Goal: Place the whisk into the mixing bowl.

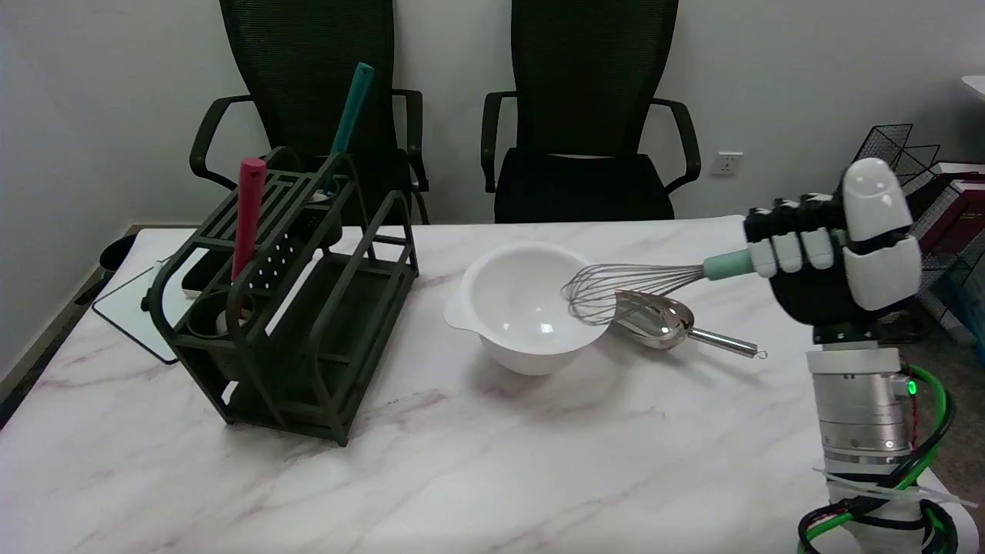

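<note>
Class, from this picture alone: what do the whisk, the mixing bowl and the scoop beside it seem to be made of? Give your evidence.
Whisk: thin shiny wires, likely steel; matte mint handle, perhaps plastic or silicone, gripped by the right hand.
Mixing bowl: smooth, glossy white, probably plastic; ceramic is possible.
Scoop: mirror-bright with reflections, likely polished stainless steel.

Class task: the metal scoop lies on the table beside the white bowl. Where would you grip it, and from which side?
Grip the scoop by its thin handle, which juts right, away from the mixing bowl. Come from above on the right: the whisk in the right hand hangs over its bowl end, and fingers would likely slip on that rounded end.
</note>
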Controlling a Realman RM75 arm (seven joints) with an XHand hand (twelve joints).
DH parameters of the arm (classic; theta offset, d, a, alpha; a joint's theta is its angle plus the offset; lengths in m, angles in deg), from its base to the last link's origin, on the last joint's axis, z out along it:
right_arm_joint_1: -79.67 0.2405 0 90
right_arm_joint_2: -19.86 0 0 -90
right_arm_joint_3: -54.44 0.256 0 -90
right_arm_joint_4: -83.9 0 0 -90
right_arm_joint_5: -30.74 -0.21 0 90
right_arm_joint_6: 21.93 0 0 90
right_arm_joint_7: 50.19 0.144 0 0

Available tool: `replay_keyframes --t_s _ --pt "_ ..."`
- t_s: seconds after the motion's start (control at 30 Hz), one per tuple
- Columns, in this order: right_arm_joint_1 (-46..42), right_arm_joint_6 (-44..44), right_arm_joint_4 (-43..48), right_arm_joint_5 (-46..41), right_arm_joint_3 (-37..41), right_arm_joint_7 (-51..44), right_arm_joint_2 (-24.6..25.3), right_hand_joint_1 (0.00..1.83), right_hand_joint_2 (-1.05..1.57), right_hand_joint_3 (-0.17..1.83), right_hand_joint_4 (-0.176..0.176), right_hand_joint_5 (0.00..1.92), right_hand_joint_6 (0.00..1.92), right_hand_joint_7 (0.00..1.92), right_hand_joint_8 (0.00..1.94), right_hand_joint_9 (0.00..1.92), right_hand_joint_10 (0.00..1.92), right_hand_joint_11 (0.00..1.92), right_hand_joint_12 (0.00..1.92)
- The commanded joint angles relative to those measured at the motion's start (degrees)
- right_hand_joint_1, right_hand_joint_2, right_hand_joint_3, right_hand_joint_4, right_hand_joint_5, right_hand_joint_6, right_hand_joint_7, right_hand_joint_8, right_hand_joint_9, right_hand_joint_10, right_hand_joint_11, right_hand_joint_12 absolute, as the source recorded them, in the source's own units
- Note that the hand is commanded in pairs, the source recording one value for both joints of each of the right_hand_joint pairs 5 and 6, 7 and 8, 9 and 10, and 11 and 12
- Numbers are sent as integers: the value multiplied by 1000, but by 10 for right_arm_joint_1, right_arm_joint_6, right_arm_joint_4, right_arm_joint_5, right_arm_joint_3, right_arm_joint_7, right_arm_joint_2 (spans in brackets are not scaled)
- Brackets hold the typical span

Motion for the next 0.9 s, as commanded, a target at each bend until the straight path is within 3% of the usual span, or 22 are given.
replay_keyframes --t_s 0.03,0.2,0.43,0.67,0.9 --pt "27 -112 -98 50 -114 -141 3 1208 1571 266 0 1920 1920 1920 1920 1920 1920 1920 1920" --pt "72 -166 -92 26 -159 -141 -1 1208 1571 271 0 1920 1920 1920 1920 1920 1920 1920 1920" --pt "97 -216 -92 -29 -151 -141 -5 1206 1571 256 0 1920 1920 1920 1920 1920 1920 1920 1920" --pt "190 -302 -86 -98 -149 -126 -11 1204 1571 237 0 1920 1920 1920 1920 1920 1920 1920 1920" --pt "211 -376 -57 -95 -54 -149 -17 1206 1571 215 0 1920 1920 1920 1920 1920 1920 1920 1920"
